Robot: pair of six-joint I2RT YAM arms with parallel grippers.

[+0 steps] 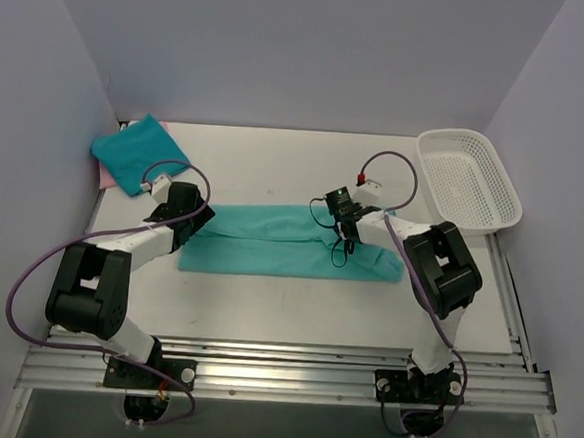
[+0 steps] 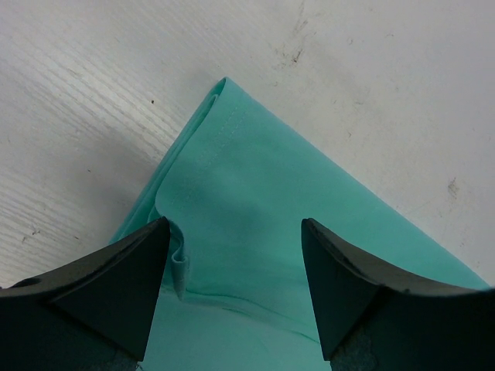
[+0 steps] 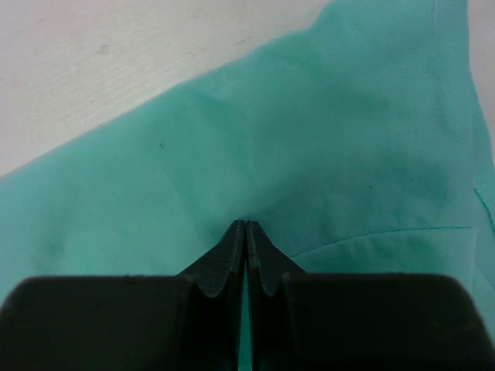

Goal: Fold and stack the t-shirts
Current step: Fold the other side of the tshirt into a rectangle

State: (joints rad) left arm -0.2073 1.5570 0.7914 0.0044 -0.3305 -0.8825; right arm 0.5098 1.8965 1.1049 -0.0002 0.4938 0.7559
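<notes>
Take the long teal t-shirt as your reference. It lies flat in the middle of the white table, folded into a narrow band that runs from left to right. The cloth is soft and matte, with a few shallow wrinkles and a stitched hem along one edge.

At the left end of this shirt you have your left gripper. Its jaws stand wide apart, and the two dark, wedge-shaped fingers are on each side of a pointed corner of the cloth. Nothing is held between them. Beside the left finger a small loose fold of a lower layer curls out.

Your right gripper is over the right part of the same shirt, a little inside from its end. Its jaws are fully closed, with the two thin black tips pressed together and touching the cloth surface. You cannot tell whether a pinch of fabric is caught between them.

Behind the left end of the long shirt, a folded blue-teal t-shirt lies as a tilted square on a pink t-shirt, of which only a thin edge shows. Behind the right end, well apart from the shirt, stands a white plastic basket with mesh walls and rounded corners.
</notes>
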